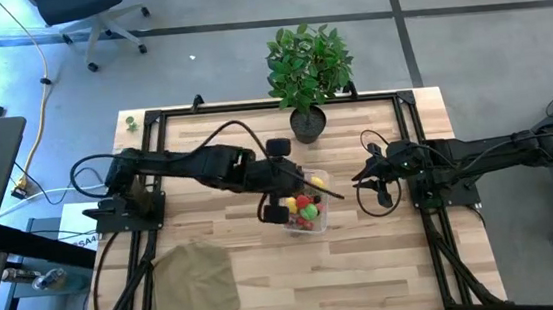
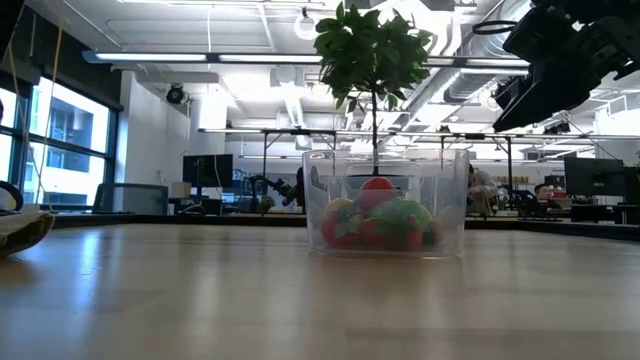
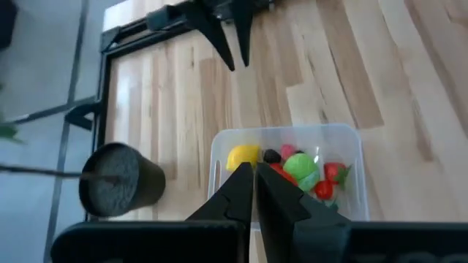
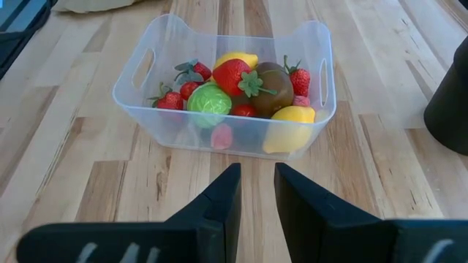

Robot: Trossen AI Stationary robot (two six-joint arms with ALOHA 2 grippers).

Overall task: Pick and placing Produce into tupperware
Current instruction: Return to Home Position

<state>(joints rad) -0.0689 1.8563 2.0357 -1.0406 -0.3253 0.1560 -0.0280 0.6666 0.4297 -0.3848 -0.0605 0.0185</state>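
High view: the tupperware (image 1: 323, 223) sits near the middle of the table (image 1: 406, 254), with the produce (image 1: 306, 208) heaped inside. The left gripper (image 1: 288, 194) hangs over its 10 o'clock edge. The right gripper (image 1: 363, 178) waits at 2 o'clock, apart from it. A potted plant (image 1: 307, 62) stands at 12 o'clock and a cloth (image 1: 195, 281) lies at 7 o'clock.

Low view: the tupperware rests flat, and no loose piece shows on the boards around it.

Left wrist view: the fingers are pressed together on nothing, above the near rim.

Right wrist view: the fingers stand slightly parted and empty, aimed at the tupperware but short of it.

Loading looks done. To go home cleanly, the left arm should rise straight up before drawing back toward 9 o'clock, so the closed tips clear the rim and the pot. The right arm can simply retreat toward 3 o'clock.
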